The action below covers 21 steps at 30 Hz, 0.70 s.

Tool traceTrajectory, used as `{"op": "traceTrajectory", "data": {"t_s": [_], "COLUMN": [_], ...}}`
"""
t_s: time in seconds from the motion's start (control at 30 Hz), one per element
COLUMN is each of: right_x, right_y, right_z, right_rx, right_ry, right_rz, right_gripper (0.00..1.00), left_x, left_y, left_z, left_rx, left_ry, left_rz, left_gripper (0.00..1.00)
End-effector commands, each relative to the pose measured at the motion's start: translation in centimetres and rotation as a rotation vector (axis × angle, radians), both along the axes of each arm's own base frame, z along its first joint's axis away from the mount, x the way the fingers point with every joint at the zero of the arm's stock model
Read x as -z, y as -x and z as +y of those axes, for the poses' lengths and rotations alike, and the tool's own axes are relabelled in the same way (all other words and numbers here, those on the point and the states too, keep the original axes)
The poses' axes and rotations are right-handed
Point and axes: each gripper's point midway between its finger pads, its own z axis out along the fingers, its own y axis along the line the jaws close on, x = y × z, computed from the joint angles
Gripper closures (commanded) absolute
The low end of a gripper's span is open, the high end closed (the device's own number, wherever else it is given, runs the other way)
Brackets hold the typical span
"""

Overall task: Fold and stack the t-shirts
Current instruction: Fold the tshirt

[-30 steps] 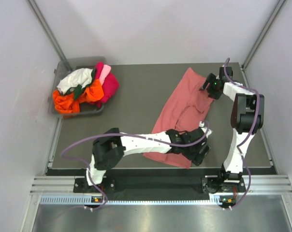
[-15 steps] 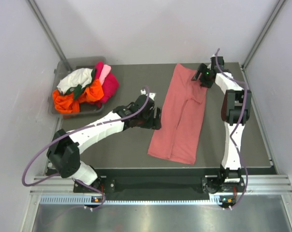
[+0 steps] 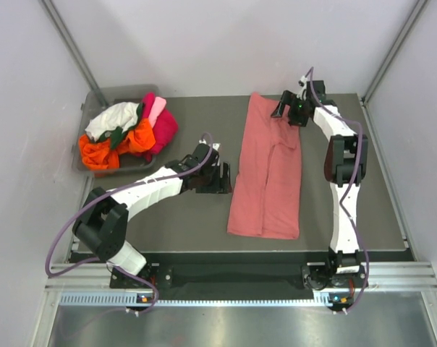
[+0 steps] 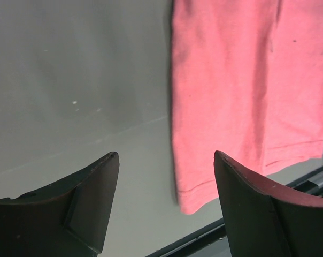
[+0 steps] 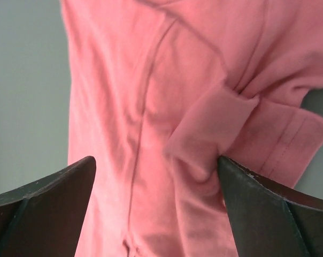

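Note:
The dusty salmon-pink t-shirt [image 3: 268, 173] lies as a long folded strip on the dark table, running from the far edge toward the near edge. My left gripper [image 3: 222, 177] is open and empty just left of the strip; in the left wrist view the shirt's hem corner [image 4: 204, 193] lies ahead to the right. My right gripper [image 3: 287, 110] is open above the strip's far end; in the right wrist view the shirt [image 5: 151, 107] fills the space between the fingers, with a bunched sleeve [image 5: 215, 128] near the right finger. The other t-shirts [image 3: 128, 130] are piled at the back left.
A grey bin [image 3: 95, 97] at the back left holds the pile of orange, magenta, light pink, white and dark green shirts. The table's near edge [image 3: 240, 249] runs just below the strip's hem. White walls close in on both sides.
The left gripper swung left from above the shirt's near end to above the table beside it. The right gripper moved left along the far edge, and the shirt now lies straighter.

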Motion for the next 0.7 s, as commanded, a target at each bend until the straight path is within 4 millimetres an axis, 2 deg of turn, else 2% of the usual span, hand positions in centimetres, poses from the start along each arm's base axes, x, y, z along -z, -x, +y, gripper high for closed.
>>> {"op": "traceTrajectory", "data": {"t_s": [0.0,0.03,0.07,0.13,0.17,0.2,0.23,0.3,0.33,0.4,0.53,0.6,0.63,0.67], "right_x": [-10.5,-10.9,-12.6,-12.7,-12.7,-13.8,-12.9,-13.7,-12.7,-12.6,-9.6,-8.4,-8.2,-7.1], "right_y": [0.9,1.1,1.4,2.2,2.2,2.7,3.3,3.9,4.5,4.9,6.0,5.8,5.7,5.5], "right_z": [1.2,0.6,0.1,-1.1,-2.3,-2.9,-3.4,-4.5,-4.7,-5.3,-6.0,-6.2,-6.2,-6.2], "right_rx": [-0.092,-0.07,-0.052,-0.006,0.044,0.064,0.079,0.112,0.114,0.134,0.149,0.155,0.152,0.15], "right_ry": [-0.005,0.017,0.039,0.101,0.151,0.174,0.197,0.228,0.234,0.232,0.22,0.21,0.204,0.205], "right_rz": [-0.198,-0.194,-0.216,-0.185,-0.181,-0.193,-0.167,-0.18,-0.154,-0.15,-0.089,-0.07,-0.066,-0.045], "right_gripper": [0.04,0.03,0.03,0.03,0.02,0.02,0.02,0.02,0.05,0.09,0.23,0.33,0.35,0.37], "left_x": [-1.0,-1.2,-1.3,-1.3,-1.4,-1.3,-0.8,-0.7,-0.1,0.3,1.8,2.3,2.2,2.2], "left_y": [-0.6,-0.7,-0.6,-0.4,-0.4,-0.2,0.2,0.4,1.0,1.3,2.7,3.3,3.5,3.7], "left_z": [-2.1,-2.3,-2.4,-2.2,-2.1,-2.0,-1.7,-1.7,-1.4,-1.5,-1.2,-1.1,-1.5,-1.7], "left_rx": [0.026,0.028,0.029,0.02,0.016,0.007,0.003,-0.009,-0.011,-0.018,-0.033,-0.041,-0.032,-0.028], "left_ry": [0.111,0.121,0.127,0.127,0.13,0.134,0.129,0.145,0.141,0.162,0.182,0.19,0.209,0.215], "left_rz": [-0.04,-0.042,-0.039,-0.03,-0.034,-0.03,-0.019,-0.016,-0.002,0.007,0.04,0.052,0.049,0.05], "left_gripper": [0.24,0.25,0.25,0.25,0.25,0.25,0.25,0.25,0.25,0.27,0.29,0.31,0.32,0.32]}}
